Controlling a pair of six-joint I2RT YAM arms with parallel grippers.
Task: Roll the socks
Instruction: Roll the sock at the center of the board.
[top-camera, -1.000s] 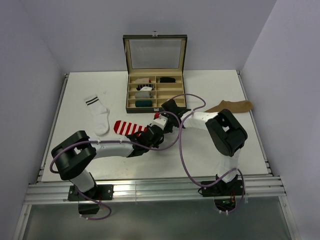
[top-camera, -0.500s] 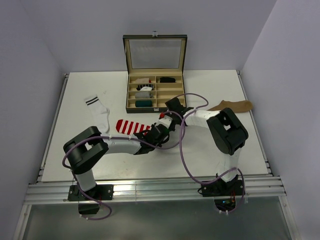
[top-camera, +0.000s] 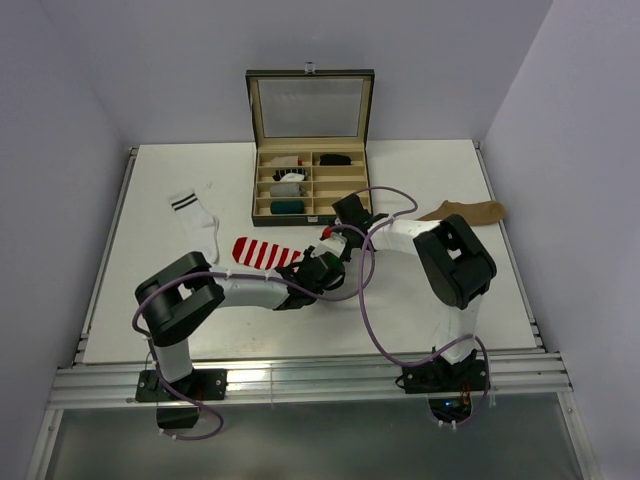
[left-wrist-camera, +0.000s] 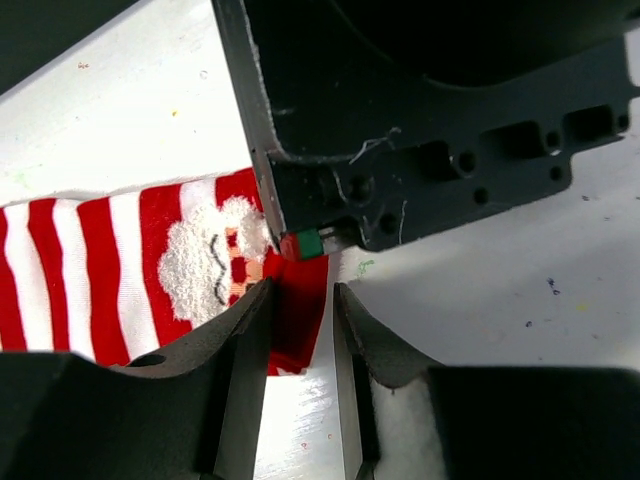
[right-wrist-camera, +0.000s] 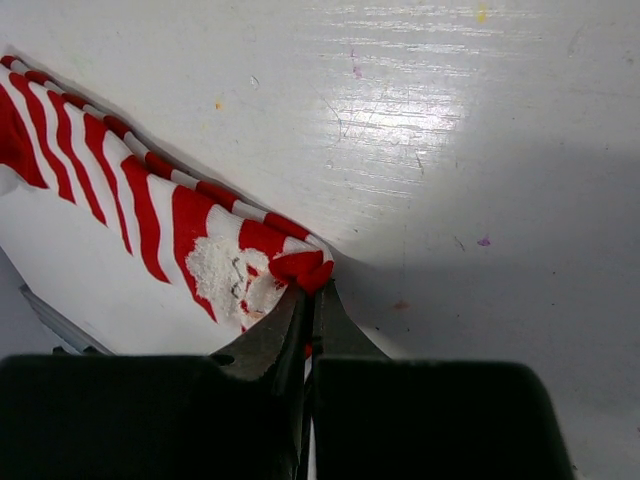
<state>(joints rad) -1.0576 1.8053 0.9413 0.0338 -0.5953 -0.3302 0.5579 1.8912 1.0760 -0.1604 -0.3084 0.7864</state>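
Note:
The red-and-white striped Santa sock lies flat in the middle of the table. My right gripper is shut on its red end, as the right wrist view shows, with the sock lifted a little there. My left gripper is right beside it. In the left wrist view the left gripper is open, its fingers straddling the red end of the sock. The white sock with dark cuff stripes lies at the left. The tan sock lies at the right.
An open compartment box with its lid up stands at the back centre and holds small rolled bundles. The right gripper's black body fills the top of the left wrist view. Purple cables loop over both arms.
My left arm has swung slightly right and its gripper is still beside the sock's red end. The striped sock has shifted slightly right. The right gripper stays shut on it.

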